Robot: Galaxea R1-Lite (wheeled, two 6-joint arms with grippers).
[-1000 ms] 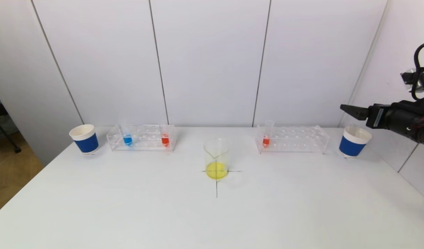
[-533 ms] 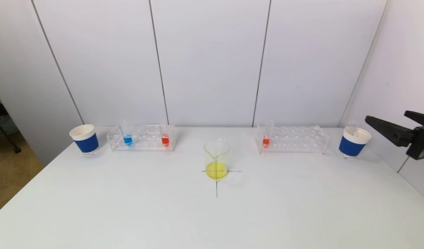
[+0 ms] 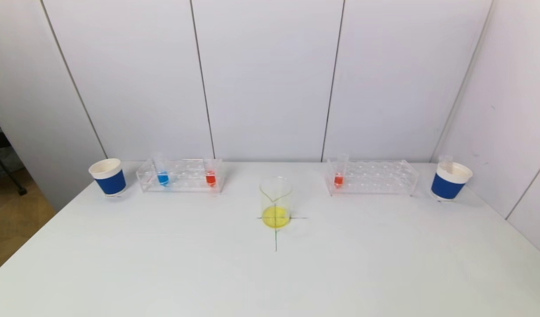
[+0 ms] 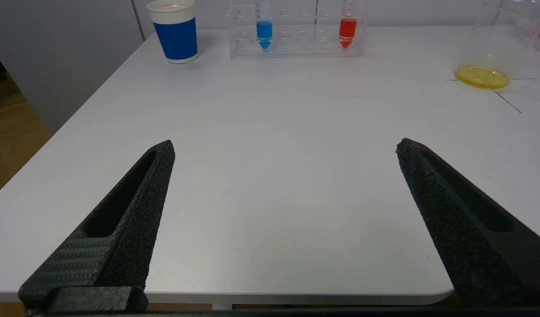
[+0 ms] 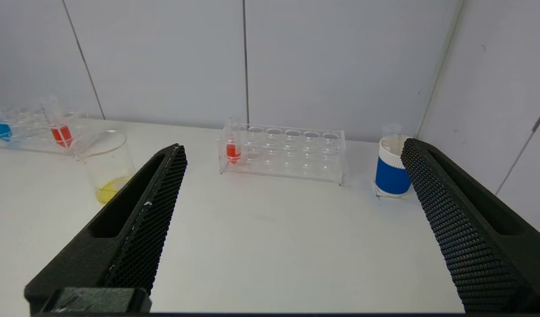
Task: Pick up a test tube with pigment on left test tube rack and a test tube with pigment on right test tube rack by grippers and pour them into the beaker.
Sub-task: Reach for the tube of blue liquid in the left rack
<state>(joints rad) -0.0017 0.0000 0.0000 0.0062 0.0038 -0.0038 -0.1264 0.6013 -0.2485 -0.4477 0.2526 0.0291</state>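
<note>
Overhead, your beaker [image 3: 276, 203] sits between both racks; the right arm seen earlier has left view. Left wrist: left gripper [image 4: 285, 147] gapes, far from the blue tube [image 4: 264, 31]. Right wrist: right gripper [image 5: 294, 152] gapes; you could clip the rack [image 5: 282, 152] reaching the red tube [image 5: 233, 149]

Left end effector [image 4: 285, 147], right end effector [image 5: 294, 149]: black, textured, tapered fingers.

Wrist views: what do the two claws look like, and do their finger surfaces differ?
Both are black, with two long fingers tapering to points, each with a slot-shaped recess. The left claw has fingers with a fine grainy texture; the right claw has fingers with a honeycomb mesh pattern. No cables or markings show.
</note>
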